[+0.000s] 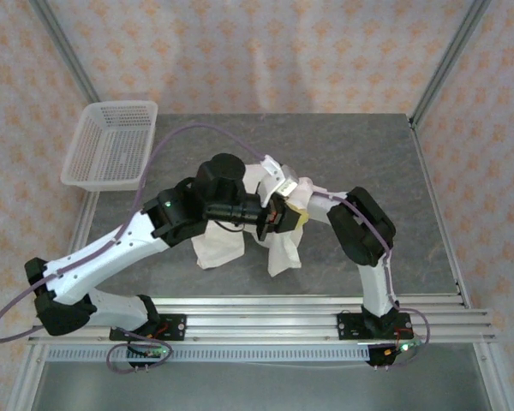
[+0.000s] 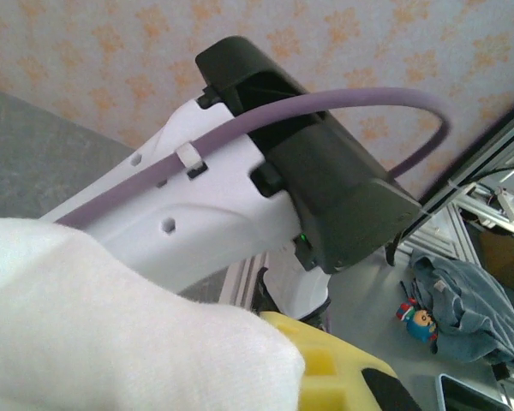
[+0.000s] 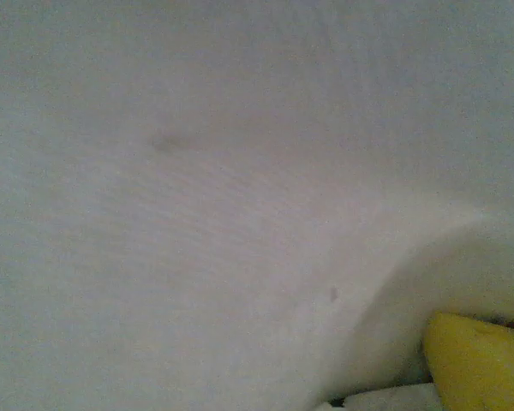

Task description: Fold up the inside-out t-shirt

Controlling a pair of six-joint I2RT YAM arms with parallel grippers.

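Two grippers meet over the middle of the table (image 1: 368, 154) at the bunched inside-out t-shirt (image 1: 218, 244), which trails toward the near edge; we see the left gripper (image 1: 278, 216) shut, apparently pinching cloth, while for the right gripper (image 1: 293, 193) we cannot tell.

Inside-out t-shirt (image 1: 218, 244) — plain off-white, thin cloth, crumpled rather than flat. In the top view it sits at the centre of the frame, bunched high at its middle, with two loose lobes trailing toward the bottom edge, the left one broader and the right one narrower. Left wrist view: the shirt (image 2: 111, 325) is a soft white mound in the lower left; right wrist view: the shirt (image 3: 197, 214) spreads pale and smooth across nearly the whole frame — one shallow fold curves at lower right.
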